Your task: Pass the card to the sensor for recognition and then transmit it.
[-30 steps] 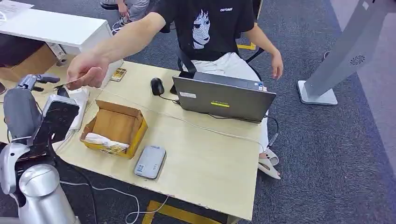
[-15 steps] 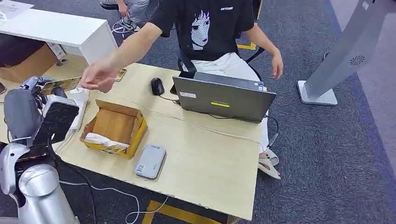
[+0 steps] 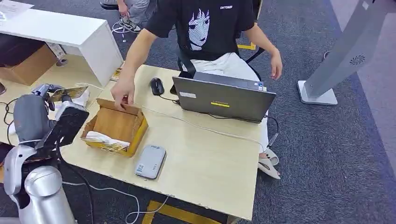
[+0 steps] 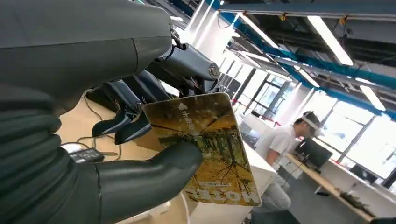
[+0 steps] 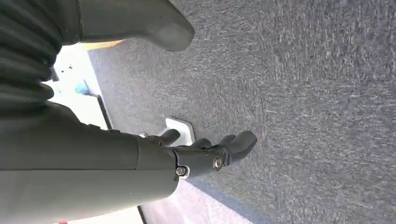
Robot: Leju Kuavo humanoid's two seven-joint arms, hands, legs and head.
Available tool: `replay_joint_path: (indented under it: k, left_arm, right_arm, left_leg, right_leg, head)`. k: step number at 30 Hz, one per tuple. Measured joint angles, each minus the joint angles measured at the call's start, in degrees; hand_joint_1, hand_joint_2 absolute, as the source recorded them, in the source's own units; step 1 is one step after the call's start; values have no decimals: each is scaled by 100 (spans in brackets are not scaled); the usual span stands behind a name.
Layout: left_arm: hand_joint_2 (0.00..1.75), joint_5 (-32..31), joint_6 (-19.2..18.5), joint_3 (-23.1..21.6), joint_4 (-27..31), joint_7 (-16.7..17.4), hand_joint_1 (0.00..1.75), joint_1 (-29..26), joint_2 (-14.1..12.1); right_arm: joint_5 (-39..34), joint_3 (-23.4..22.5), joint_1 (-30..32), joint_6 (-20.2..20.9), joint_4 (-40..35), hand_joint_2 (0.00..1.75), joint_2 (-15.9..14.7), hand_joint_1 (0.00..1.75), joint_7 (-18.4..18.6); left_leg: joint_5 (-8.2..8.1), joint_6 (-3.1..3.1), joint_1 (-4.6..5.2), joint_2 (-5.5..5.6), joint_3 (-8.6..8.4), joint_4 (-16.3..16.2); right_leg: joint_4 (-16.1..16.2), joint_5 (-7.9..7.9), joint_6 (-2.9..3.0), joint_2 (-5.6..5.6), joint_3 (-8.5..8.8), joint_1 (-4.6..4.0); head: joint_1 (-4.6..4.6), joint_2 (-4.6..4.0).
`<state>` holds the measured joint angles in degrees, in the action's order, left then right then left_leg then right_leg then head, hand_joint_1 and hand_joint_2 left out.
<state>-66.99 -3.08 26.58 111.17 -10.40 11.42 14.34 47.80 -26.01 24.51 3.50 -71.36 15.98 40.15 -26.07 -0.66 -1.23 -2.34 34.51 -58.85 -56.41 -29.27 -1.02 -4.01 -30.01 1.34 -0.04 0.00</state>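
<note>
At the left of the head view, the left arm is raised, its hand [image 3: 51, 91] pinching the card [image 3: 67, 93] between thumb and fingers; the card sits upper left, above the table [image 3: 205, 172]. In the left wrist view the thumb [image 4: 154, 170] presses on the yellow card's face. Further right, a person's hand [image 3: 122, 95] touches the rim of the cardboard box [image 3: 114, 128]. Below it lies the grey sensor [image 3: 150, 161]. The right hand [image 5: 210, 151] hangs over carpet, fingers loosely apart, holding nothing.
</note>
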Motion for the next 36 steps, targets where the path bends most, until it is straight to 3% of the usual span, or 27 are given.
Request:
replay_joint_path:
  k: [8, 20, 27, 36]
  left_arm:
    - [175, -333, 188, 0, -538, -11, 175, -309, -182]
    - [175, -547, 396, -64, -956, -155, 175, -523, -243]
    - [175, -861, 664, -383, -1431, -306, 175, -746, -245]
    - [175, -1067, 899, -1249, -2020, -223, 175, -791, -269]
  right_arm:
    - [11, 50, 23, 55, -39, 175, 0, 0, 0]
    - [20, 136, 60, 46, -92, 175, 2, 0, 0]
    - [22, 210, 86, 96, -118, 175, 2, 0, 0]
    - [83, 394, 124, 269, -291, 175, 2, 0, 0]
  left_leg:
    - [0, 0, 0, -1, 0, 0]
    - [0, 0, 0, -1, 1, 0]
    - [-2, 2, 0, -1, 2, 0]
    - [-2, 2, 1, -1, 1, -1]
  right_leg:
    - [0, 0, 0, 1, -1, 0]
    - [0, 0, 0, 1, -2, 0]
    - [1, 0, 0, 1, -4, 1]
    - [1, 1, -1, 3, -3, 1]
  head:
    - [0, 0]
    - [0, 0]
    - [0, 0]
    - [0, 0]
